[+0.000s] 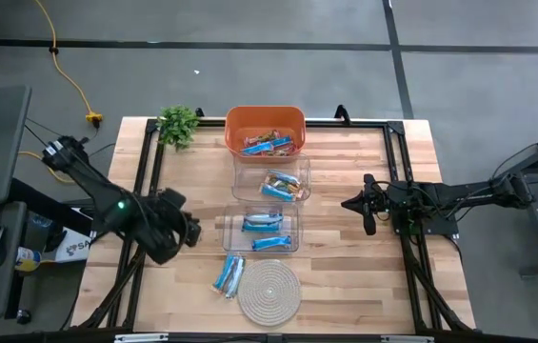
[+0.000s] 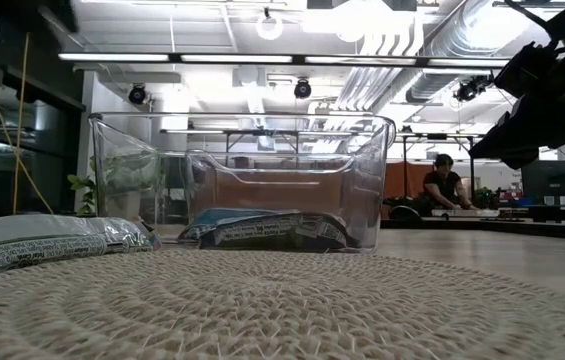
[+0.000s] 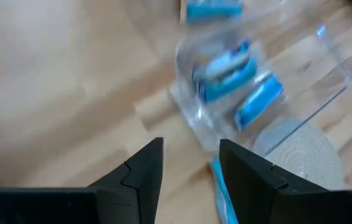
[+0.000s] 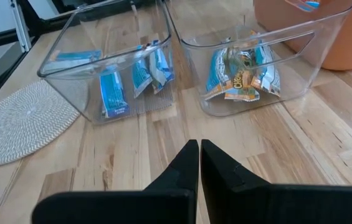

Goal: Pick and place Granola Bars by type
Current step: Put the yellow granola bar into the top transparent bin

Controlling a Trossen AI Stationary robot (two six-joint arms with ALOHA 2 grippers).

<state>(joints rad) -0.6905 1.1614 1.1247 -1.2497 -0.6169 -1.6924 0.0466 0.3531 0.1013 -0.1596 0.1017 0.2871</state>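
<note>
On the wooden table (image 1: 345,276) three containers stand in a row running from far to near: an orange bin (image 1: 265,130) at the far edge, then a clear bin (image 1: 270,179), then a second clear bin (image 1: 261,230). The orange bin holds mixed bars with blue and brownish wrappers (image 1: 269,145). The middle bin holds multicoloured bars (image 4: 241,74) lying in a loose pile. The near bin holds light blue bars (image 1: 264,232), which the right wrist view shows partly leaning against its wall. Two more light blue bars (image 1: 229,274) lie on the bare wood just left of the round woven coaster (image 1: 269,292), which sits at the near edge of the table, in front of the near bin.

The left gripper (image 3: 190,158) hovers over the left side of the table, left of the near clear bin. Its fingers stand apart with nothing between them, and a blue bar shows on the wood just beyond the gap. The right gripper (image 4: 199,163) waits over the right side of the table, well apart from the bins, its fingers pressed together and empty. A small green plant (image 1: 178,124) sits at the far left corner.
</note>
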